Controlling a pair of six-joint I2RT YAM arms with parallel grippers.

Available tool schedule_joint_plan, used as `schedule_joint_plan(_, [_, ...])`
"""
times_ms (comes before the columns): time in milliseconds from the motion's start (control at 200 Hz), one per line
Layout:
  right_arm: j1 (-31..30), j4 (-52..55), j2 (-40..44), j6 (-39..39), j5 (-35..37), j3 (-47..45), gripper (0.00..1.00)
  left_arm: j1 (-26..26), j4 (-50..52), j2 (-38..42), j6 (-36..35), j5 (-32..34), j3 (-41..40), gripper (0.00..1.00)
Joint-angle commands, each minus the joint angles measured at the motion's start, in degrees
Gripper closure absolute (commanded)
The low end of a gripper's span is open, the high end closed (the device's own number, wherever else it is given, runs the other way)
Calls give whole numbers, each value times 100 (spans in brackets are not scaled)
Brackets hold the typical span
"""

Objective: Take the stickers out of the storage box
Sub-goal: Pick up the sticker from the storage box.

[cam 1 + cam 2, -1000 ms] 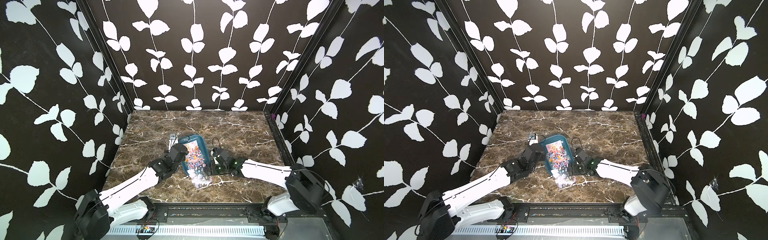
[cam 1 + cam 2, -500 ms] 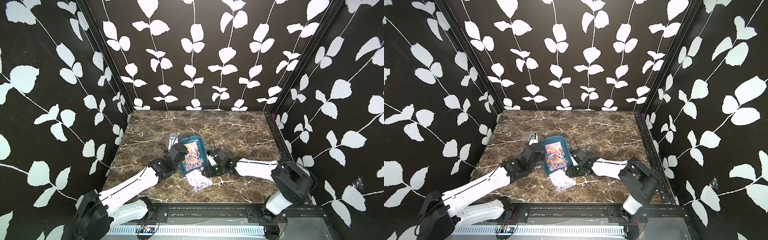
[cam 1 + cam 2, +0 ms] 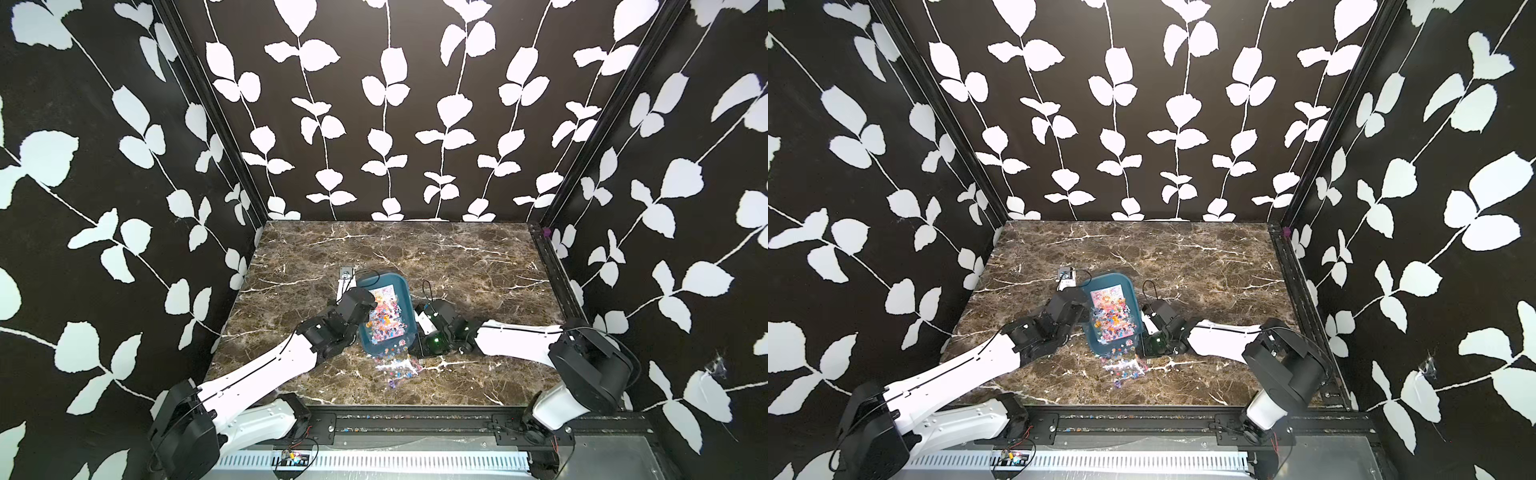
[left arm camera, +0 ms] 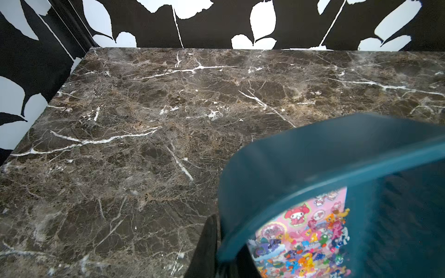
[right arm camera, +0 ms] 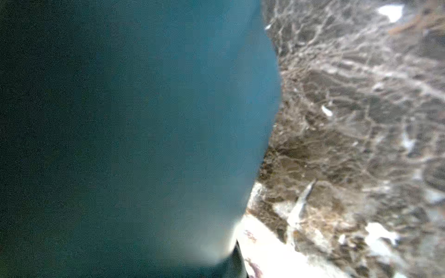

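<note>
Right gripper (image 3: 417, 328): jaws pressed together at storage box (image 3: 406, 305) 3 o'clock rim. Left gripper (image 3: 365, 311): pinching 9 o'clock rim. Clear sheet (image 3: 397, 368): now out on table (image 3: 478, 270), box's 6 o'clock. Remaining stickers (image 3: 384, 320): inside; tipping apparently works.

Storage box (image 5: 120, 120): in the right wrist view, a blurred teal mass cut off by the frame, with the table (image 5: 361, 120) beside it out of focus. Stickers (image 3: 384, 320): in both top views, designs too small to read and the number of overlapped sheets indeterminate, both inside the box and at its 6 o'clock. Left gripper (image 3: 362, 300) at the box's 9 o'clock, right gripper (image 3: 417, 326) at 4 o'clock: fingertips hidden by wrist bodies and rim; what the right's closed jaws pinch cannot be told.
</note>
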State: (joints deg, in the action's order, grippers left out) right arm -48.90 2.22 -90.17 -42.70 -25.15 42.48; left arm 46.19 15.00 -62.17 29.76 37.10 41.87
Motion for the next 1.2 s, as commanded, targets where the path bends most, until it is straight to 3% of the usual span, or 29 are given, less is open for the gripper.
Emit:
schedule_joint_plan(0, [-47, -250, 215, -37, -291, -130, 100, 13, 40, -43, 26, 159, 150, 100])
schedule_joint_plan(445, [-45, 77, 1447, -239, -570, -288, 100, 10, 292, -257, -57, 991, 439, 100])
schedule_joint_plan(680, [150, 643, 2208, -187, -263, -289, 100, -16, 336, -149, -46, 1245, 352, 100])
schedule_joint_plan(940, [1454, 1612, 2789, 136, -124, -26, 100, -62, 474, 418, 17, 1458, -15, 100])
schedule_joint_plan(1195, [3111, 2164, 1820, 806, -699, 1040, 100, -58, 653, 757, 119, 1339, -210, 100])
